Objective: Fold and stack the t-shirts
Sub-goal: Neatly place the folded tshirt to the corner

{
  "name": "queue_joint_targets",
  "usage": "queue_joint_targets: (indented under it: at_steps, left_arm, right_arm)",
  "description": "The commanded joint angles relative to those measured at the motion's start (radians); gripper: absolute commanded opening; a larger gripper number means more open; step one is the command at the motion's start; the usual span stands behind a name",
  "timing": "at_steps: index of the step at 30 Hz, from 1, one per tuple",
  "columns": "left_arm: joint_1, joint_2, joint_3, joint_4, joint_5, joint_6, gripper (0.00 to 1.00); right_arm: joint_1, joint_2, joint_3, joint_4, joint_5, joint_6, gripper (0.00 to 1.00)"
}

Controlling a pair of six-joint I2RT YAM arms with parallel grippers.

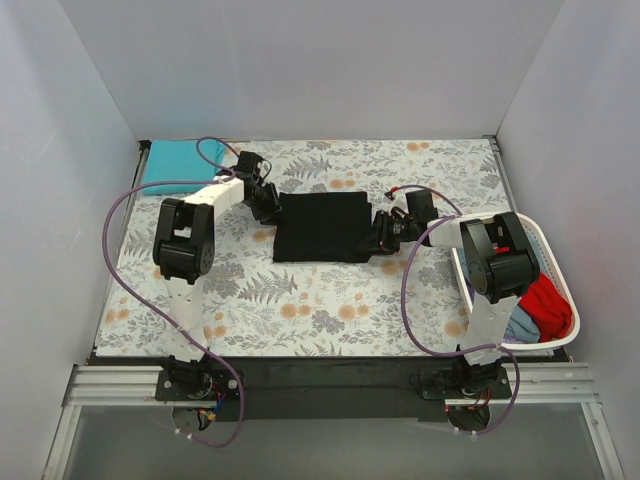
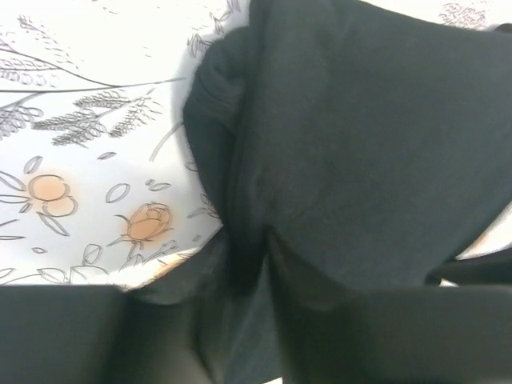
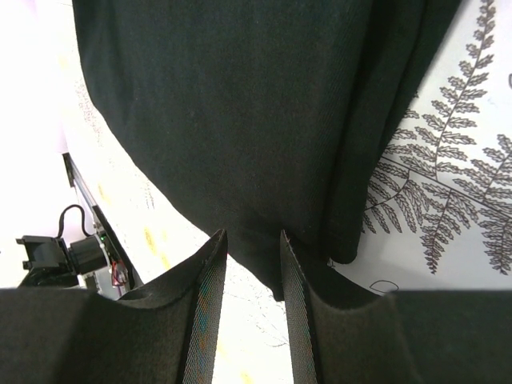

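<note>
**Black tee, mid-fold: keep both edges level**

The black t-shirt [image 1: 318, 228] lies as a partly folded rectangle mid-table on the floral covering [image 1: 330, 300], w/ one arm at each short side. The left gripper [image 1: 268, 205] is at the shirt's left edge. In the left wrist view the cloth gathers into a pleat running down betw. the fingers [image 2: 160, 336], so we read it as clamped on the shirt. The right gripper [image 1: 378, 238] is at the right edge. Its wrist view shows the hem's corner sitting betw. the two fingers [image 3: 210, 296], w/ a narrow gap and bare table visible behind. We can't tell if it actually pinches.

To do this step well:
- Confirm the right-side bite before any lift. If only the top layer is caught, the lower layers will slide out.
- Move both arms together at the same height and pace. Uneven pull on soft cloth skews the rectangle.
- Keep light tension across the shirt so it doesn't sag or crease mid-span.
- Lay it down low and flat, and release only once the edges line up.

A folded teal t-shirt [image 1: 175, 165] sits at the back-left corner, prob. the stack spot. The red t-shirt [image 1: 548, 303] and light-blue t-shirt [image 1: 520, 326] wait in the white basket [image 1: 548, 245] at right.
</note>
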Motion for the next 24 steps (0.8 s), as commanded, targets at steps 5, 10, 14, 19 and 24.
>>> queue_joint_targets:
  at_steps: [5,10,14,19,24]
  left_arm:
    - [-0.020,0.074,0.109,-0.171,-0.247,0.029,0.00]
    - [-0.020,0.080,0.244,-0.244,-0.415,0.058,0.00]
    - [-0.017,0.141,0.419,-0.330,-0.506,0.126,0.00]
    - [0.012,0.229,0.618,-0.392,-0.644,0.216,0.00]
    - [0.047,0.263,0.737,-0.342,-0.753,0.325,0.00]
  right_arm:
    - [-0.010,-0.064,-0.017,-0.023,0.023,-0.030,0.40]
    - [-0.006,-0.141,-0.008,-0.044,0.058,-0.010,0.43]
    - [0.008,-0.208,-0.006,-0.081,0.080,-0.016,0.43]
    - [0.046,-0.278,-0.049,-0.138,0.120,-0.036,0.43]
    - [0.111,-0.339,-0.095,-0.167,0.152,-0.043,0.43]
